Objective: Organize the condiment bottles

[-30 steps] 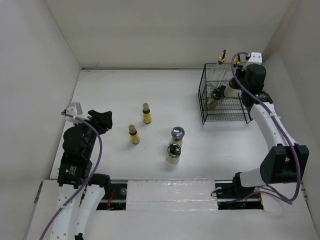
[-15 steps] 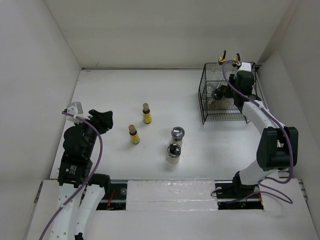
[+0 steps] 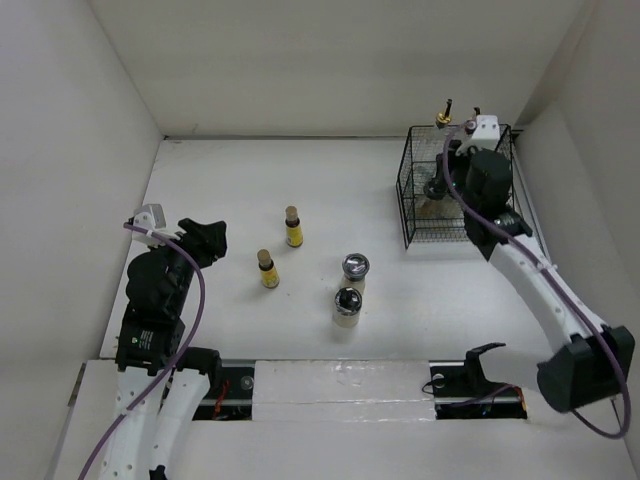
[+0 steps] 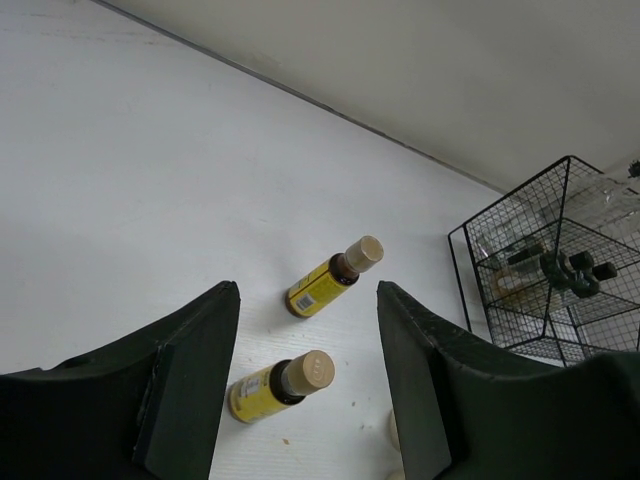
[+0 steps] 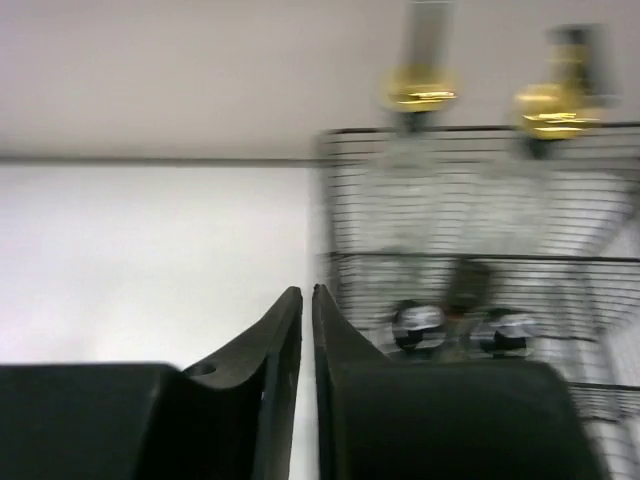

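**Bottles: four loose on the table, rest in the basket**

So here's the layout. Two yellow bottles [image 3: 292, 228] with tan caps stand mid-table [image 3: 230, 180]. Two cream jars [image 3: 346, 303] with shiny lids sit close together, a bit nearer the arms. The black wire basket [image 3: 404, 200] is off in the far right corner. The right wrist view is blurry, but I can make out two glass cruets [image 5: 415, 190] with gold spouts at the back of the basket. In front of them there look to be two silvery lids [image 5: 418, 322].

My guesses on handling:
- **Yellow ones:** they look light and tippy, so I'd pinch the body just under the cap, not the cap itself.
- **Jars:** probably heavier and smooth-sided, so grip around the middle and squeeze firmly.
- **Cruets:** glass, slippery, breakable and top-heavy with those tall spouts. Hold them by the belly and keep them off the wires.

Left arm is folded low on the left side of the table. The left gripper [image 3: 212, 241] points at the yellow bottles but sits well apart from them. Its jaws are about half open with nothing in them.

Right arm is stretched long from its base to the basket, wrist above the right part. The right gripper [image 5: 307, 292] is pinched to a thin slit and holds nothing.
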`<state>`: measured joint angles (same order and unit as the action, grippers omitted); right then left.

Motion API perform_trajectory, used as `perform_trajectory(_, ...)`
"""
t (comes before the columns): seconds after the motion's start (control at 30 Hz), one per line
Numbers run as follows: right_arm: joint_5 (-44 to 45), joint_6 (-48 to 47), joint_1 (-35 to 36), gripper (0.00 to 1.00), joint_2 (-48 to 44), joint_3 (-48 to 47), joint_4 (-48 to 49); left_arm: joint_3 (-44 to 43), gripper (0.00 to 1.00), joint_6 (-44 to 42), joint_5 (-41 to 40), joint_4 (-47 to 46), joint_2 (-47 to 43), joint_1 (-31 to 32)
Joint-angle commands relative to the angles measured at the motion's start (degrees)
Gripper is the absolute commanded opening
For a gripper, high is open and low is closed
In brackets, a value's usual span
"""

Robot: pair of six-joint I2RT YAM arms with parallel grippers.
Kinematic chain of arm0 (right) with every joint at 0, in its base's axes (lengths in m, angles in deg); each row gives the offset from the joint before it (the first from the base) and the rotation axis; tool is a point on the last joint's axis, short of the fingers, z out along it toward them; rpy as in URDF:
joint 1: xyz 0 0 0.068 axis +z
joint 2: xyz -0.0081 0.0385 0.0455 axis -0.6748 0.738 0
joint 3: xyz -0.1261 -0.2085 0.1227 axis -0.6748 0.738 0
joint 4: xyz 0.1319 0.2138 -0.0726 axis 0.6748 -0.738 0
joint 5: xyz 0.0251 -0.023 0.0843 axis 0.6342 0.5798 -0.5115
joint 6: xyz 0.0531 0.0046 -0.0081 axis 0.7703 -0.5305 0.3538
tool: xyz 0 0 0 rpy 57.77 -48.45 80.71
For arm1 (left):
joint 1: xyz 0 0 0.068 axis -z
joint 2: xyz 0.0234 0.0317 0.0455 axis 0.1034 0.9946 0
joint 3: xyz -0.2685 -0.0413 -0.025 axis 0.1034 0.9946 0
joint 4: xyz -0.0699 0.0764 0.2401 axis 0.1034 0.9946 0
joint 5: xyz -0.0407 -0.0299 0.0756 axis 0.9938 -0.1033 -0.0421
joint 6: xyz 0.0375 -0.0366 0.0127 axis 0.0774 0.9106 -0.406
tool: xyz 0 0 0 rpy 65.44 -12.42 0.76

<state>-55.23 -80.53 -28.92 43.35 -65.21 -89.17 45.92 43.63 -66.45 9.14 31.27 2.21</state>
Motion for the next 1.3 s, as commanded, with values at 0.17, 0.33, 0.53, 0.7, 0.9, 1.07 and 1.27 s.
perform_trajectory(0.17, 2.0, 1.1, 26.1, 0.36, -10.3, 11.3, -5.2, -0.1, 0.47, -0.6, -0.1, -1.8, 0.3, -0.3)
perform_trajectory(0.33, 2.0, 2.3, 37.0, 0.81, -11.5, 11.3, -19.0, -0.1, 0.54, -0.6, 0.5, -2.3, 0.8, -0.3)
perform_trajectory(0.53, 4.3, 6.1, 41.4, 0.98, -9.3, 12.5, -19.5, -0.1, 0.56, -0.6, 1.6, -2.3, 0.8, -0.3)
perform_trajectory(0.7, 4.9, 5.6, 41.4, 0.99, -1.7, 9.2, -19.5, -0.1, 0.56, -0.6, 1.6, -2.3, 0.1, -0.3)
perform_trajectory(0.9, 5.9, 4.4, 41.4, 0.99, 2.6, 8.7, -16.4, -0.1, 0.56, -0.6, 1.6, -2.3, 0.1, -0.3)
perform_trajectory(1.07, 7.3, 4.4, 39.6, 0.87, 4.9, 8.2, -12.9, -0.1, 0.56, -0.6, 2.1, -2.3, 0.1, -0.3)
perform_trajectory(1.27, 7.0, 4.4, 39.0, 0.62, 7.7, 7.7, -11.7, -0.1, 0.56, -0.6, 2.1, -2.3, 0.1, -0.3)
